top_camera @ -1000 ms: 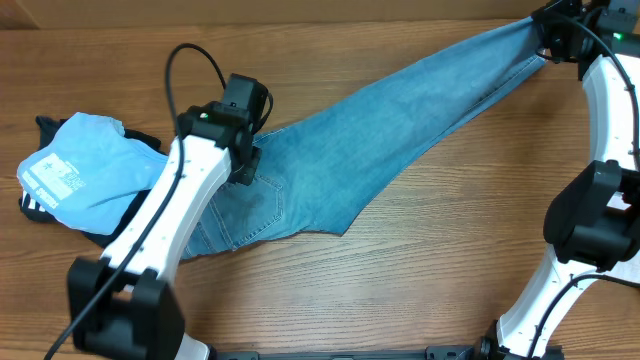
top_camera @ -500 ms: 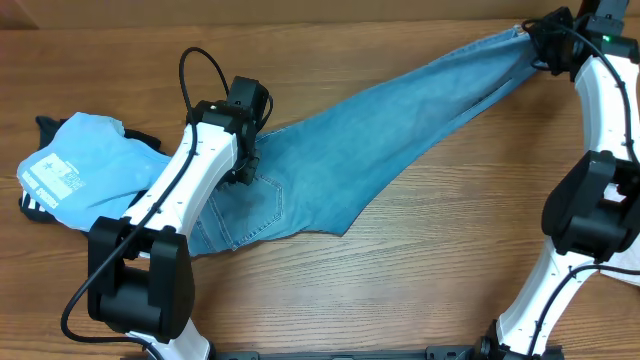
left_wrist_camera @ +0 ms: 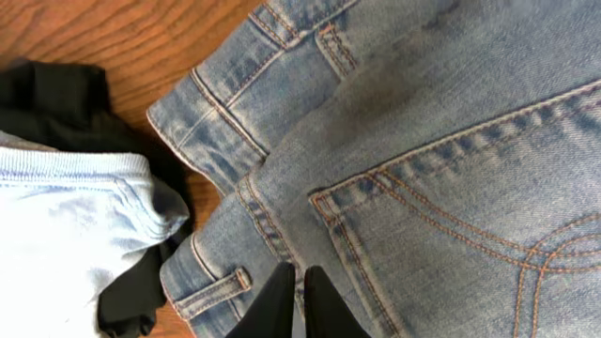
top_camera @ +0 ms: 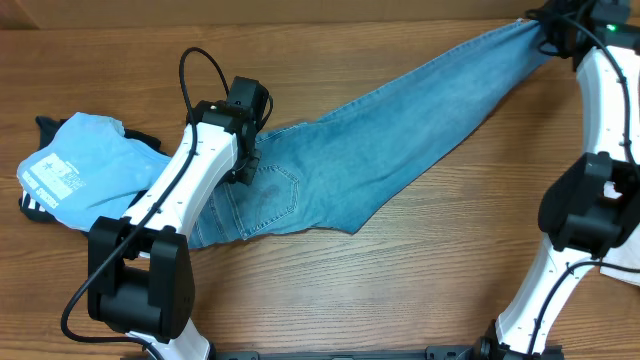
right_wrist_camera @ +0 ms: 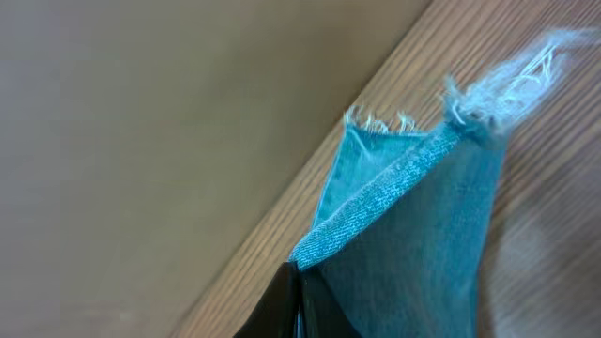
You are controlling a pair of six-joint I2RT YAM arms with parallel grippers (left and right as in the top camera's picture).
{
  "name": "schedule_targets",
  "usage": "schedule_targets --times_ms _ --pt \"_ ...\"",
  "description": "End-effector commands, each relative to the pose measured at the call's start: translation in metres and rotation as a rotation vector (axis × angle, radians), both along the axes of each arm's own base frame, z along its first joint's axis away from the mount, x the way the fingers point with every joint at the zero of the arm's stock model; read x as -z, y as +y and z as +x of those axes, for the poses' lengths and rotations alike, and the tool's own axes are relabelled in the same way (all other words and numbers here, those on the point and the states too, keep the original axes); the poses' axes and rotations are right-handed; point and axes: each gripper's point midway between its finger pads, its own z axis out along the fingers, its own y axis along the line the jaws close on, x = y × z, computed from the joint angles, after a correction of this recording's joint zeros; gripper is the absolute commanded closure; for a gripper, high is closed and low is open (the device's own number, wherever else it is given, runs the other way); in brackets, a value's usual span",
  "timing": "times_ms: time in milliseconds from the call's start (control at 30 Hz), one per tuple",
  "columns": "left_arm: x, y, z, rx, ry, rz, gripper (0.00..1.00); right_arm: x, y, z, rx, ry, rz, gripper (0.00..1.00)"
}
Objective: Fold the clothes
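You had the jeans [top_camera: 380,140] laid out as one long diagonal band across the table [top_camera: 450,290]. Their long axis ran from the waist end at lower left up to the leg end at the far right corner. The waistband [left_wrist_camera: 202,117] pointed toward the left side of the table, and the frayed hem [right_wrist_camera: 413,155] pointed up and to the right. The seat lay face up, with a stitched back pocket [top_camera: 275,190] showing just beside your left arm.

Your left gripper [top_camera: 245,168] sat over the waist end. In the left wrist view its fingertips were drawn nearly together and hovering above the denim just below the waistband. Your right gripper [top_camera: 548,28] was at the far right corner, pinched tight on the folded leg end, and the loose hem threads fanned out beyond the fingertips. The leg looked stretched fairly straight between the two grippers, while the lower edge near the seat bunched into a pointed flap.

Left of the waist, a sky-blue shirt [top_camera: 85,170] with white print lay crumpled on top of a black garment [top_camera: 40,127], and the pile touched the jeans' waist end.
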Motion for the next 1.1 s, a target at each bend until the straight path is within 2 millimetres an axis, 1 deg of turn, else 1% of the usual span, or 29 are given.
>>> schedule_targets --times_ms 0,33,67,100,133,167,200,233,267,300,367,400,467,500,533,567,600,633,667,733,767,800,833,900,933,967,1000,1033,1067 --pt "-0.001 0.000 0.000 -0.006 0.007 0.007 0.91 0.036 -0.003 0.013 0.035 0.029 0.005 0.96" --pt "-0.001 0.001 -0.001 -0.006 0.012 0.008 0.91 0.043 -0.007 0.013 0.062 0.039 0.009 0.95" --pt "-0.001 0.001 -0.002 -0.006 0.015 0.009 0.91 0.043 -0.010 0.014 0.074 0.035 -0.004 0.83" --pt "-0.001 0.001 -0.001 -0.006 0.014 0.009 0.91 0.039 -0.016 0.016 0.060 0.021 -0.042 0.31" --pt "-0.001 0.001 -0.001 -0.007 0.013 0.008 0.91 0.035 -0.017 0.018 0.000 0.017 -0.094 0.10" --pt "-0.001 0.001 -0.001 -0.011 0.012 0.007 0.91 0.035 -0.023 0.013 -0.006 0.038 -0.109 0.00" --pt "-0.001 0.001 -0.001 -0.025 0.008 0.005 0.90 0.037 -0.029 0.003 -0.013 0.077 -0.098 0.00" --pt "-0.001 0.000 -0.002 -0.030 0.007 -0.003 0.88 0.039 -0.029 -0.006 -0.038 0.107 -0.049 0.00" --pt "0.001 -0.006 -0.002 -0.026 0.012 -0.035 0.78 0.039 -0.025 -0.015 -0.081 0.131 0.017 0.00" --pt "0.004 -0.014 -0.004 -0.024 0.027 -0.089 0.66 0.037 -0.012 -0.023 -0.185 0.145 0.067 0.00" --pt "0.008 -0.027 -0.007 -0.015 0.053 -0.188 0.43 0.037 0.003 -0.032 -0.292 0.167 0.092 0.00" --pt "0.009 -0.034 -0.009 0.010 0.074 -0.240 0.36 0.040 0.010 -0.039 -0.343 0.191 0.097 0.00" --pt "0.014 -0.048 -0.012 0.074 0.110 -0.336 0.36 0.043 0.024 -0.049 -0.391 0.217 0.161 0.00" --pt "0.017 -0.056 -0.011 0.120 0.118 -0.386 0.32 0.043 0.030 -0.052 -0.407 0.219 0.189 0.00" --pt "0.019 -0.063 -0.007 0.193 0.118 -0.425 0.28 0.044 0.033 -0.054 -0.418 0.224 0.210 0.00" --pt "0.024 -0.067 0.004 0.261 0.094 -0.426 0.18 0.045 0.036 -0.057 -0.421 0.236 0.225 0.00" --pt "0.027 -0.068 0.013 0.275 0.065 -0.423 0.17 0.046 0.037 -0.060 -0.424 0.244 0.234 0.00" --pt "0.027 -0.073 0.029 0.305 0.008 -0.435 0.21 0.044 0.043 -0.061 -0.467 0.231 0.243 0.00" --pt "0.025 -0.085 0.052 0.368 -0.080 -0.466 0.26 0.041 0.051 -0.063 -0.511 0.222 0.264 0.00" --pt "0.022 -0.096 0.078 0.406 -0.182 -0.494 0.34 0.041 0.059 -0.069 -0.528 0.233 0.309 0.00" --pt "0.028 -0.099 0.090 0.418 -0.218 -0.495 0.41 0.040 0.069 -0.073 -0.568 0.236 0.330 0.00" --pt "0.042 -0.113 0.091 0.474 -0.202 -0.561 0.41 0.041 0.076 -0.076 -0.599 0.246 0.327 0.00" --pt "0.049 -0.120 0.088 0.499 -0.184 -0.602 0.39 0.041 0.079 -0.076 -0.606 0.248 0.325 0.00" --pt "0.064 -0.120 0.085 0.491 -0.150 -0.607 0.40 0.040 0.083 -0.074 -0.619 0.240 0.316 0.00" --pt "0.068 -0.126 0.081 0.501 -0.132 -0.644 0.42 0.040 0.085 -0.072 -0.632 0.232 0.301 0.00" --pt "0.070 -0.128 0.080 0.504 -0.125 -0.655 0.58 0.040 0.087 -0.070 -0.637 0.227 0.292 0.00" --pt "0.071 -0.128 0.079 0.501 -0.121 -0.655 0.77 0.039 0.090 -0.067 -0.645 0.217 0.283 0.00" --pt "0.071 -0.127 0.080 0.499 -0.122 -0.654 0.94 0.038 0.091 -0.065 -0.647 0.212 0.274 0.00" --pt "0.069 -0.126 0.081 0.493 -0.126 -0.654 0.96 0.039 0.090 -0.063 -0.645 0.211 0.257 0.00"
